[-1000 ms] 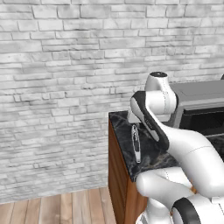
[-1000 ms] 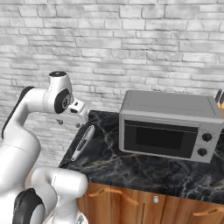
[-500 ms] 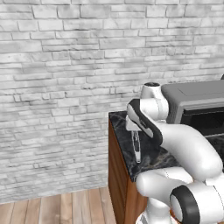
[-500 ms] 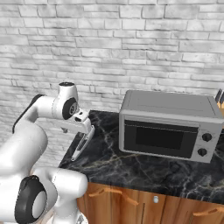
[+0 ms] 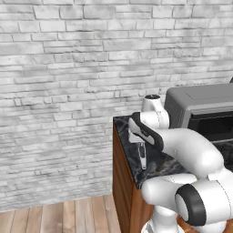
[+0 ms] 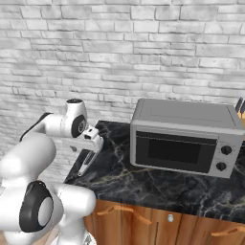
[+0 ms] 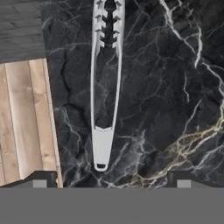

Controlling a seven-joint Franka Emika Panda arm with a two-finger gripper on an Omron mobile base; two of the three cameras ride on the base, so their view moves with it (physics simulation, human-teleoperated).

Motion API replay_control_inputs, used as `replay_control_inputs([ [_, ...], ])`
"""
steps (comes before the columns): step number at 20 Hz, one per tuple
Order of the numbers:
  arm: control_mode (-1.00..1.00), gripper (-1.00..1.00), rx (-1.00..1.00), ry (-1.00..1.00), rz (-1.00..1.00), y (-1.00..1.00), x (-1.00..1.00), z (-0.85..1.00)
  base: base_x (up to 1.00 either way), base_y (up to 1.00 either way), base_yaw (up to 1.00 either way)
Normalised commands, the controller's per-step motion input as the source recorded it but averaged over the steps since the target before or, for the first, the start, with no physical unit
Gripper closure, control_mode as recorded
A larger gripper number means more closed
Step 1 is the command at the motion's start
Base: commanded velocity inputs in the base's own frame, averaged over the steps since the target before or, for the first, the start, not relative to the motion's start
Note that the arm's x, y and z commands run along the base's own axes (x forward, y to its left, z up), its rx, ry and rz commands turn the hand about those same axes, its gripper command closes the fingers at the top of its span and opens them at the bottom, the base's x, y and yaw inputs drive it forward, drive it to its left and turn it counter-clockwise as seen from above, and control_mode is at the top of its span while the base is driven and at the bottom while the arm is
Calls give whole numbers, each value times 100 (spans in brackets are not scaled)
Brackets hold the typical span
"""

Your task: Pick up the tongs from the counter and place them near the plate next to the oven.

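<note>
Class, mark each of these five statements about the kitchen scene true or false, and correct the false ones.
1. The tongs lie flat on the black marble counter. True.
2. The gripper is shut on the tongs. False: its jaws stand open above them, and the tongs are not held.
3. The tongs lie close to the counter's end, with wooden floor showing beyond the edge in the hand view. True.
4. The tongs rest on top of the silver toaster oven. False: they lie on the counter, apart from it and to its left in the right base view.
5. A plate sits beside the tongs. False: bare counter surrounds them.
</note>
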Motion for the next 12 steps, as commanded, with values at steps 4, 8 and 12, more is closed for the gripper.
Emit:
replay_control_inputs([
  [4, -100, -100, -1, 0, 0, 0, 11, -36, 0, 0, 0],
  [8, -100, -100, 0, 0, 0, -3, 18, -32, 0, 0, 0],
  [12, -100, -100, 0, 1, 0, -7, 30, -35, 0, 0, 0],
])
